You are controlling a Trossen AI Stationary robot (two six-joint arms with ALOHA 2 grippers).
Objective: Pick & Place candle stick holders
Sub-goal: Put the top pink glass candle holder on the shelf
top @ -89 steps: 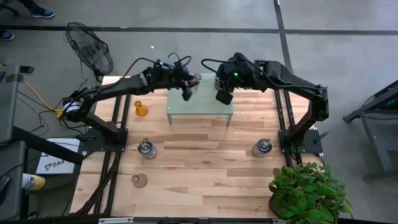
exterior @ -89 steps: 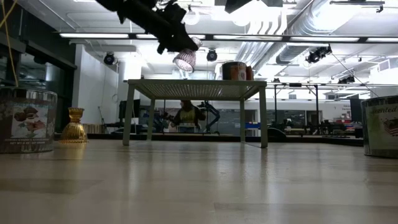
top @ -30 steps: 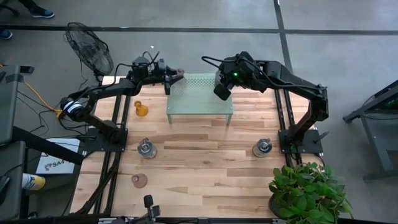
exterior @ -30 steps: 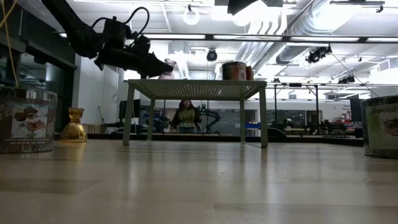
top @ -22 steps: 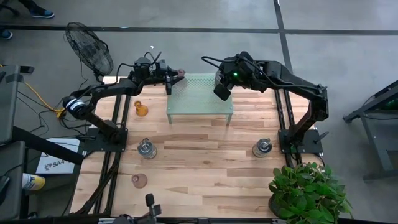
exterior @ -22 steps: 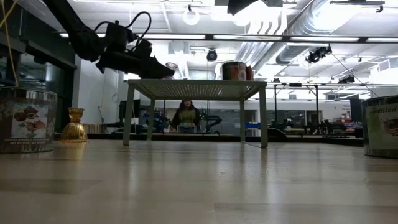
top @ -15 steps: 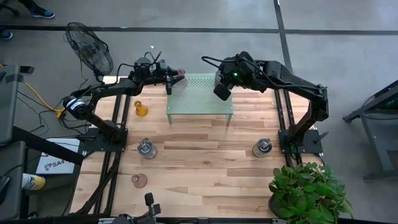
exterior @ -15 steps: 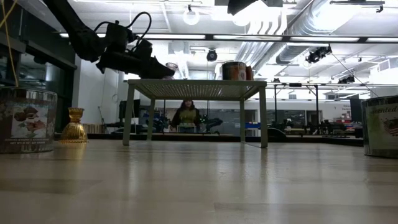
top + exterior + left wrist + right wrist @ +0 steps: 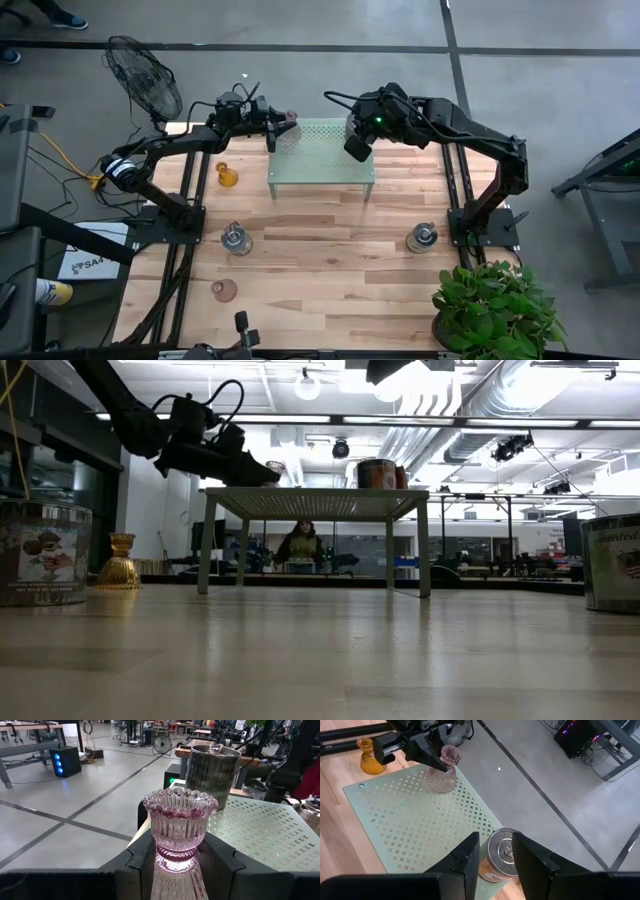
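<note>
A pale green perforated stand (image 9: 321, 152) sits on the wooden table (image 9: 320, 270); beyond lies a workshop floor. The left gripper (image 9: 175, 862) pinches the pink glass holder (image 9: 179, 822) at the stand's corner, unchanged from 0.5 s ago. The right gripper (image 9: 495, 851) hovers spread above a tin holder (image 9: 501, 854).

Stand top (image 9: 322, 165) mostly bare; pink holder (image 9: 443, 769) at one far corner, tin (image 9: 501, 854) at the other. Right gripper (image 9: 494, 854) hangs over the tin.

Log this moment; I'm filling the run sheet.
left gripper: around pink ribbed glass holder on pale green perforated stand | right gripper: open above silvery can
</note>
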